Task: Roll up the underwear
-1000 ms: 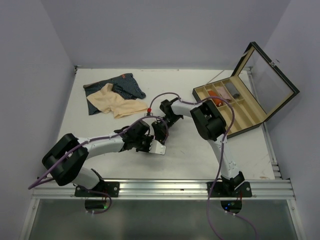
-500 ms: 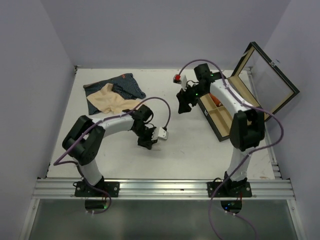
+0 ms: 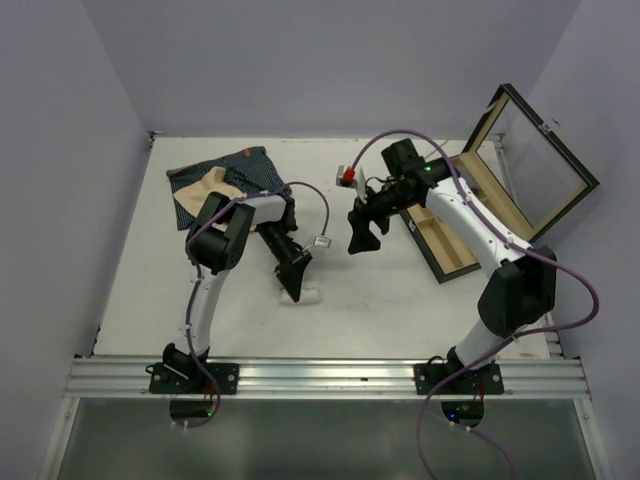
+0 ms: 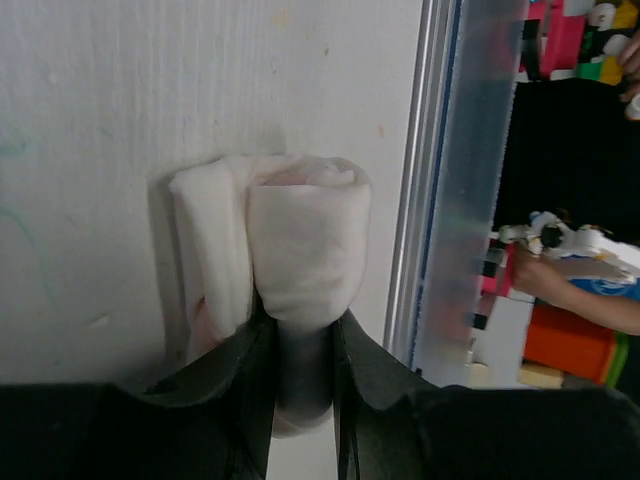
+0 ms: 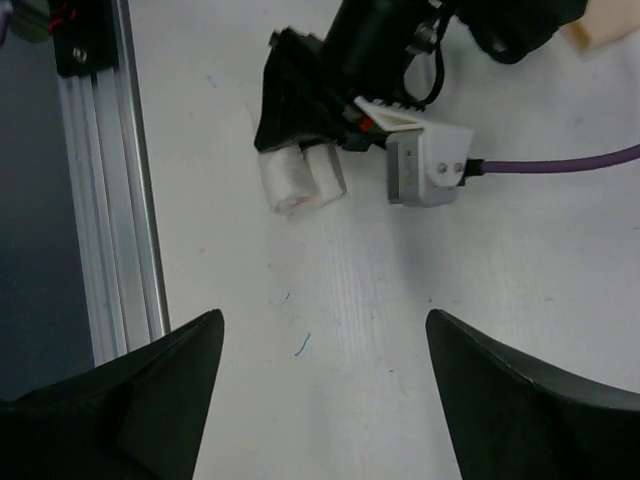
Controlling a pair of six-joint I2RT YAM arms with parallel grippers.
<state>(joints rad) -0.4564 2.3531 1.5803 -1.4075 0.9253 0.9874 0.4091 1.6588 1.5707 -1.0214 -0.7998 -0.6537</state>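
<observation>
Left hand [image 4: 300,330] tight around the rolled white underwear [image 4: 305,235]; right hand [image 5: 322,335] wide apart.

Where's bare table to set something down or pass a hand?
Free: near-right patch between the small rolled pink-and-white underwear, the compartmented wooden box and the front rail; near-left strip beside the left arm. Crowded: centre, around the left gripper and right gripper; far-left, the navy striped garment and beige garment.

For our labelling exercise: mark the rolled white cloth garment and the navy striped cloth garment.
rolled white cloth garment [image 4: 306,245]: left wrist view, the roll's outer layer.
navy striped cloth garment [image 3: 248,169]: top external view, its striped middle.
</observation>
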